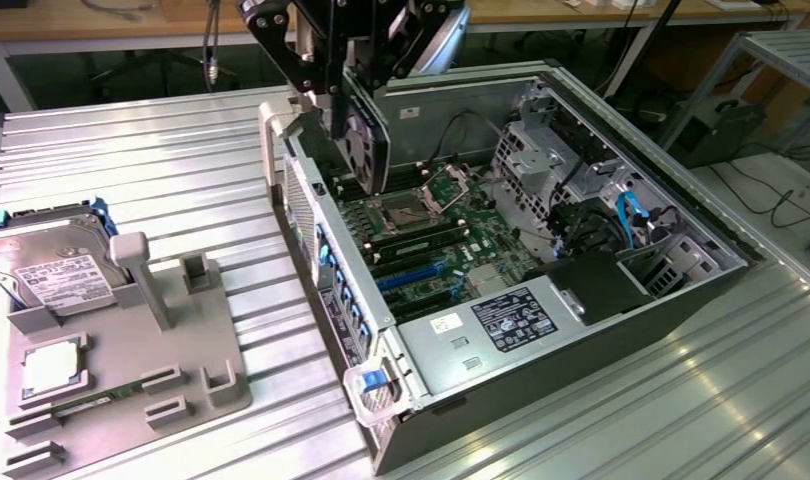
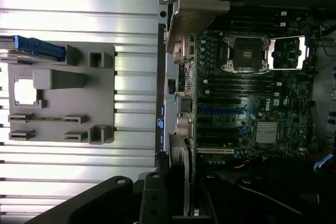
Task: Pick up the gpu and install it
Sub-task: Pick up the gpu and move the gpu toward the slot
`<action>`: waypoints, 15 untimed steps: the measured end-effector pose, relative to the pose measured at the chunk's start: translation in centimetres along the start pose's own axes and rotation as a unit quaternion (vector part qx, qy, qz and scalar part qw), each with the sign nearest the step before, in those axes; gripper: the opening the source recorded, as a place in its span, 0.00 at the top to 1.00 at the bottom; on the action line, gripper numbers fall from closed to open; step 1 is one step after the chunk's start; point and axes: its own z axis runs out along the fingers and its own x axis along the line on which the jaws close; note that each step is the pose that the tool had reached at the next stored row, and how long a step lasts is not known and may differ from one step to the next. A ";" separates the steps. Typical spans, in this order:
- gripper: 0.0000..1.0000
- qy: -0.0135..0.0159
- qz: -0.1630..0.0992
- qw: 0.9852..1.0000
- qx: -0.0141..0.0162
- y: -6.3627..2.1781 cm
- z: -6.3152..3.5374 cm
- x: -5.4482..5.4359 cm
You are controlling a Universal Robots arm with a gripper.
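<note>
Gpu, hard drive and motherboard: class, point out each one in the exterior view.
gpu [image 1: 368, 145], exterior view, dark fan face.
hard drive [image 1: 58, 273], exterior view, white label.
motherboard [image 1: 475, 218], exterior view, green board surface.

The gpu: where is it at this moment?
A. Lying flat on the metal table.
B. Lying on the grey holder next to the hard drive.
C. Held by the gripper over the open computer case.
C: the gripper clamps the gpu on edge, and it hangs over the open computer case.

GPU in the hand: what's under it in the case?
The gpu hangs over the motherboard; beside it the open CPU socket and blue slots show. The board directly beneath the card is exposed.
</note>
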 end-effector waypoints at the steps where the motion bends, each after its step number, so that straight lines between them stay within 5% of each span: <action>1: 0.72 0.000 0.000 1.000 0.000 0.00 0.00 -0.1; 15: 0.72 0.000 0.000 1.000 0.000 -0.03 0.03 -1.0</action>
